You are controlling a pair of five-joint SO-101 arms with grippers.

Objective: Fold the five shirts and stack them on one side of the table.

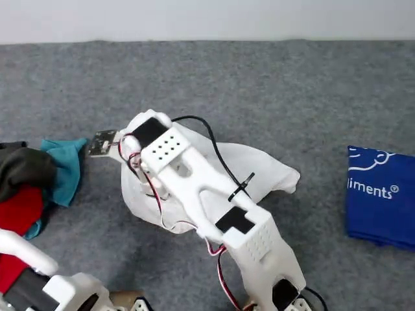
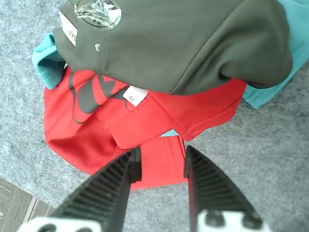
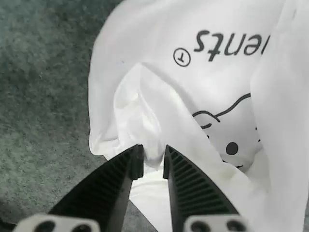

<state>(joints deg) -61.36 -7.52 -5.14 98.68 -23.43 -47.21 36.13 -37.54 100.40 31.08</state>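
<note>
**A:** From above, how do things lie?

**B:** The white shirt (image 1: pixel 266 168) lies crumpled in the middle of the worktop (image 1: pixel 259 78), under the right arm (image 1: pixel 194 188). A folded blue shirt (image 1: pixel 381 204) sits at the right edge. The dark shirt (image 1: pixel 23 167), teal shirt (image 1: pixel 65 170) and red shirt (image 1: pixel 19 210) are heaped at the left. A pull leftward could drag white cloth into that heap.

**A:** And the left wrist view?

**B:** The left end effector (image 2: pixel 161 162) is open and empty, above the red shirt's near edge. The dark shirt lies on the red one, so a grab here might haul both and the teal along.

**A:** The right wrist view?

**B:** The right end effector (image 3: pixel 153 157) is slightly open and empty, just above a small bunch of white cloth. I think a thin pinch here could slip out. It might also hold one layer only, which would skew the fold.
</note>
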